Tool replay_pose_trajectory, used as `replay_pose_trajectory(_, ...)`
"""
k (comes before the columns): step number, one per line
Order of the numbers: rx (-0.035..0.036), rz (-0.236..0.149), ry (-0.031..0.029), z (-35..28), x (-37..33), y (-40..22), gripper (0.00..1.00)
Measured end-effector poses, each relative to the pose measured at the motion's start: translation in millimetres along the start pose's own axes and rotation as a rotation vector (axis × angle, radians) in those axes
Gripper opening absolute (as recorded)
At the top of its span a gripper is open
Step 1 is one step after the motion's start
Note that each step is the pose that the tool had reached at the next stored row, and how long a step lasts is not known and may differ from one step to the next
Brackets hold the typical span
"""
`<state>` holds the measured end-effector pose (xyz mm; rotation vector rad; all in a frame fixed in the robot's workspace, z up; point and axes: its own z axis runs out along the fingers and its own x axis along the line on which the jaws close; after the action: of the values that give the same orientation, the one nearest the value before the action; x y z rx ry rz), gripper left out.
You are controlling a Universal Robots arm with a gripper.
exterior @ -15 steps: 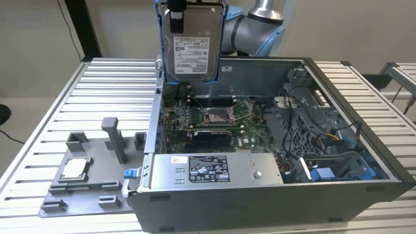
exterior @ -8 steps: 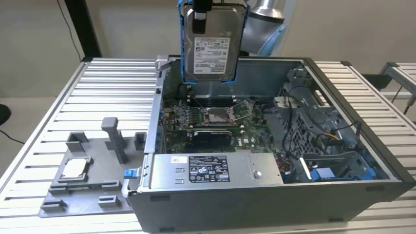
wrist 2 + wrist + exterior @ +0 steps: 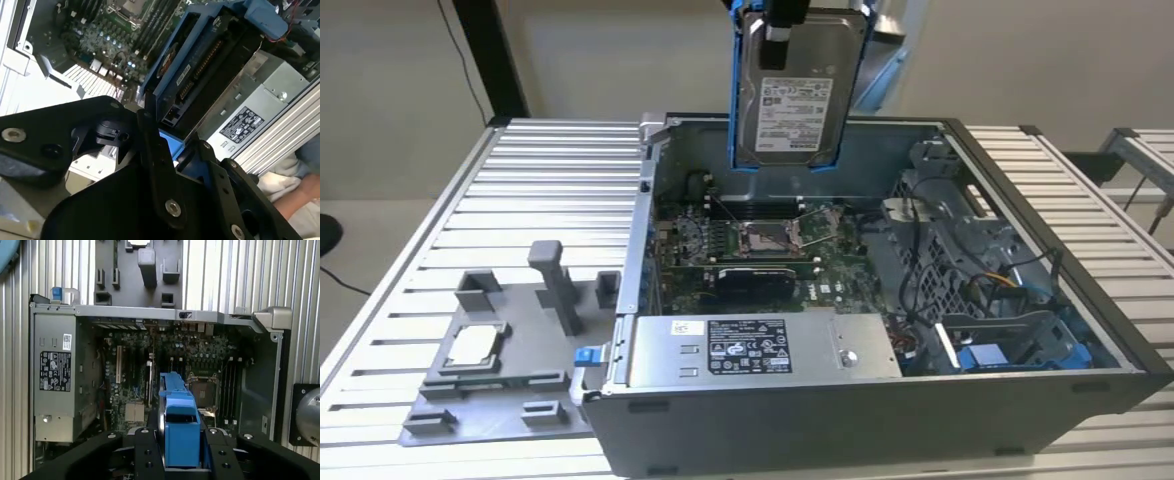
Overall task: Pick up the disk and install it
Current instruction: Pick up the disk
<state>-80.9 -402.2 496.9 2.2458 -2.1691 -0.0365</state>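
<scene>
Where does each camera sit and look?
Exterior view: off the arm, looking down into the open computer case; the gripper holds the disk above it.
First wrist view: on the arm, looking straight down into the case; fingers grip the disk.
Second wrist view: on the arm, looking slantwise past the disk; fingers show.
Both wrist views share the disk and motherboard.

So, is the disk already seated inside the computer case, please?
No, the end effector holds the disk upright in the air above the open computer case.
</scene>
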Motion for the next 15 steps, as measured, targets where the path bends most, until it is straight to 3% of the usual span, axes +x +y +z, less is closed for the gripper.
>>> replay_pose_trajectory(15,-0.0033,0.000,-0.0010,-2.0,2.4,-68.3,0.00)
